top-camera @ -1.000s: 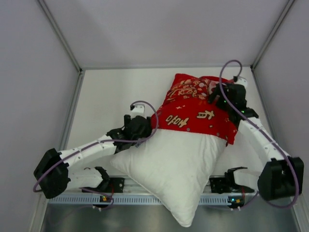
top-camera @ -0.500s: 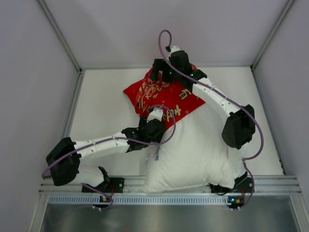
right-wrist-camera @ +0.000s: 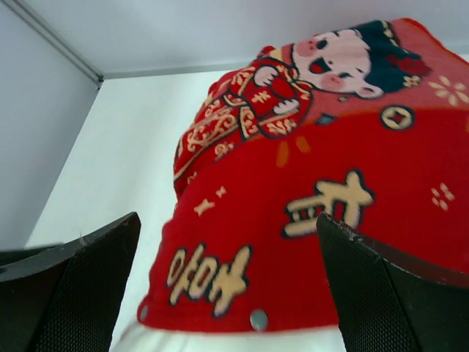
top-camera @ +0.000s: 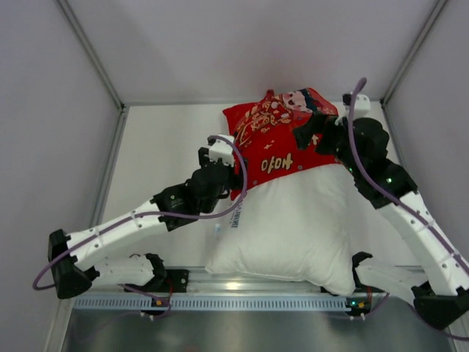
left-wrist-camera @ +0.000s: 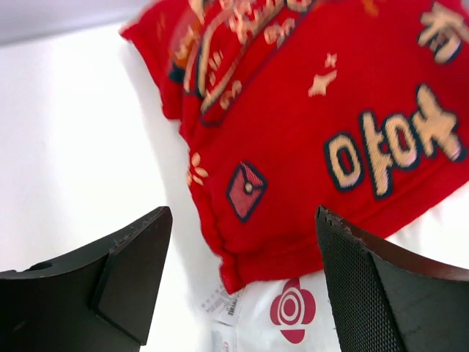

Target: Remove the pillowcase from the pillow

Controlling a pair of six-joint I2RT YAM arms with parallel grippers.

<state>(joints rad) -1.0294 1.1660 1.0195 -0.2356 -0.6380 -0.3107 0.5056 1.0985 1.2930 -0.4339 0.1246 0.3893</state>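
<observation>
Pillowcase [top-camera: 282, 139]: bunched over the far end of the pillow [top-camera: 293, 227] only. Most of the white body is bare toward the near edge. The open hem runs across the pillow about a third of the way down from its far end.

Change noted: half a second earlier the red cover sat left of centre at the back of the table [top-camera: 161, 161], with the right arm reaching across to it. It now sits right of centre, and the pillow has swung round to lie broader, its near edge along the front rail [top-camera: 242, 275].

Left gripper [top-camera: 229, 174]: at the cover's left hem corner, fingers spread wide and gripping nothing. The wrist view shows that corner between the two fingers but clear of both, with the pillow's red logo [left-wrist-camera: 292, 312] and sewn label [left-wrist-camera: 223, 308] just below it.

Right gripper [top-camera: 306, 134]: over the cover's right side, jaws fully apart and holding nothing. Its wrist view looks onto the printed fabric, hem nearest; whether the fingers touch the cloth cannot be told.
</observation>
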